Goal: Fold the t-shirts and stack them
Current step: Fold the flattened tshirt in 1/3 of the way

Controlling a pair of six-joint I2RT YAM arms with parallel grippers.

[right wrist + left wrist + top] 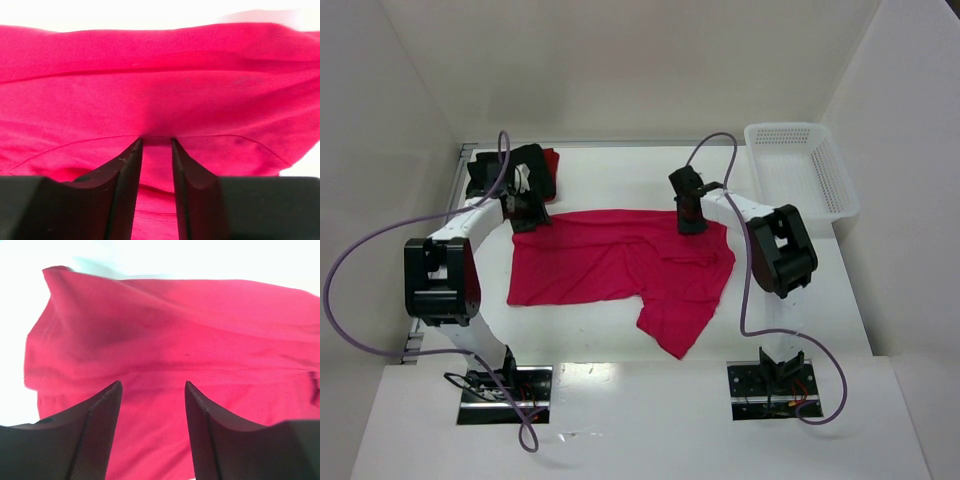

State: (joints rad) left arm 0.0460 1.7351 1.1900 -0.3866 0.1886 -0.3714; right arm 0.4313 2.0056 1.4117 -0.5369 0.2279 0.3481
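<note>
White surface (800,300) shows open margins around the crimson-pink t-shirt (610,265) spread at centre. Left hand (152,385) hangs, fingers apart, over its far-left corner. Right hand (156,140) seems to be opening low over the cloth near its far edge, judging by the wrist view.

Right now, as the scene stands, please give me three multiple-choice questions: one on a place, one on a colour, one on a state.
1. Where is the white basket?
A) far right corner of the table
B) far left corner
C) between the arm bases

2. What colour is the spread-out t-shirt?
A) black
B) crimson-pink
C) white

3. How is the left gripper?
A) open
B) shut on the basket
C) not in view

Answers:
1 A, the top view shows it at the far right.
2 B, the cloth is bright pink-red in every view.
3 A, its fingers stand apart above the cloth.
</note>
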